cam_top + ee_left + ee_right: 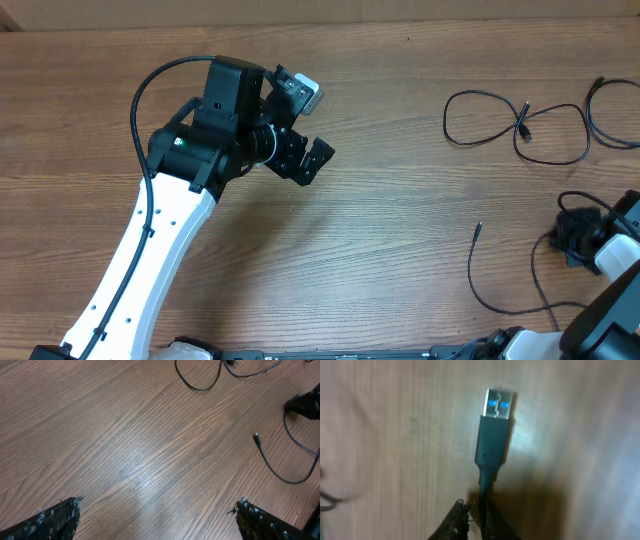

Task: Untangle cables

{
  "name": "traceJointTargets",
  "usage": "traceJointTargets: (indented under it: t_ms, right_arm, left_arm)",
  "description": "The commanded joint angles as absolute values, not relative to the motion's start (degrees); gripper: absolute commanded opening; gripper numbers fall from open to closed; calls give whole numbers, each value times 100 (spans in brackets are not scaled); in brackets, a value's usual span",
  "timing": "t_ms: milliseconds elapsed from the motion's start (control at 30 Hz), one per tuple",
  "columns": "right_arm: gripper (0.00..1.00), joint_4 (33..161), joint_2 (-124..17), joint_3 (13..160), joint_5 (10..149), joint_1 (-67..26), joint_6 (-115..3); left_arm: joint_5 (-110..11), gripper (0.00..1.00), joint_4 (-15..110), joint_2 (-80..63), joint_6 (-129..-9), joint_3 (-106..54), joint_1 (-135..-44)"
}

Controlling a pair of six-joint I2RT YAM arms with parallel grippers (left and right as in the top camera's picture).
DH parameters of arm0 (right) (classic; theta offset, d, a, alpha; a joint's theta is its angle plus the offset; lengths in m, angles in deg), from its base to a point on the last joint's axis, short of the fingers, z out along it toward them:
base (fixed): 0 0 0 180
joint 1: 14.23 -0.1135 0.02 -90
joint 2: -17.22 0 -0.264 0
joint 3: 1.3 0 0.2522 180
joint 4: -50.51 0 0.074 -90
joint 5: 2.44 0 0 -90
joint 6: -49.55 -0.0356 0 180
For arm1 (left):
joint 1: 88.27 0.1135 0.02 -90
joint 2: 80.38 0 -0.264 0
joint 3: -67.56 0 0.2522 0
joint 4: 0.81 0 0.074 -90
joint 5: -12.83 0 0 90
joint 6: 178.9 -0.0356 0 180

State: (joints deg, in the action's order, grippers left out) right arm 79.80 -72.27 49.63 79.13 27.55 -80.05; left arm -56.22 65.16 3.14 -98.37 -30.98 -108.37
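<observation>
Firstly, about the right tool [476, 512]: pressed together on a thin black cord [483, 485], with the dark fingertips [456, 521] gripping it just behind the USB plug [494, 435]. Silver end of this plug pointing away from the tool, over the wooden bench [395, 435]; not possible to tell whether resting on the wood or lifted a little. From overhead, seen low at the right edge of the bench, with a small loop of cord just beside.

Next, about the left tool [305, 158]: wide apart, holding nothing and touching nothing. Hangs above bare wood left of the centre, well apart from all the cables [522, 120]. In its own wrist view, only two rough black tips at the lower corners, with wood grain between.

Then the other cables, all on the right half of the bench. On the far side, a looped cord [521, 130] in a loose shape, with small plugs near its middle. Just to the right of it, another strand [589, 112], curving out of the view. Nearer, to the left of the right tool, a single strand [471, 262] with a small free plug end, bending toward the near edge.
</observation>
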Motion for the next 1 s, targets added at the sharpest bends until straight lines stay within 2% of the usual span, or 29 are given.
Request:
traceJointTargets:
  t_ms: [0,267,600,633,667,700,733,967]
  right_arm:
    - [13,7641,-7682,4969,7621,2611,-7637]
    - [13,7471,-8392,5686,7487,2290,-6853]
    - [13,7893,-8615,6864,7459,1936,-6844]
    - [16,7954,-8615,6934,7459,1929,-6842]
    - [29,8037,-8615,6995,7457,1922,-6844]
    - [57,8135,-8615,7045,7446,1920,-6842]
    - [100,8306,-8615,7109,7433,1920,-6842]
    - [100,9311,-8198,7255,7870,1927,-7063]
  left_arm:
    - [-5664,100,6492,275,-9960,-3115,-10815]
    - [-5664,100,6446,275,-9953,-3115,-10815]
    - [-5664,100,6354,275,-9763,-3115,-10815]
    - [-5664,99,6352,275,-9765,-3115,-10815]
    - [-5664,100,6350,275,-9765,-3115,-10815]
    - [-5664,100,6350,275,-9765,-3115,-10815]
    - [-5664,100,6354,275,-9768,-3115,-10815]
    - [-5662,100,6354,262,-9768,-3122,-10815]
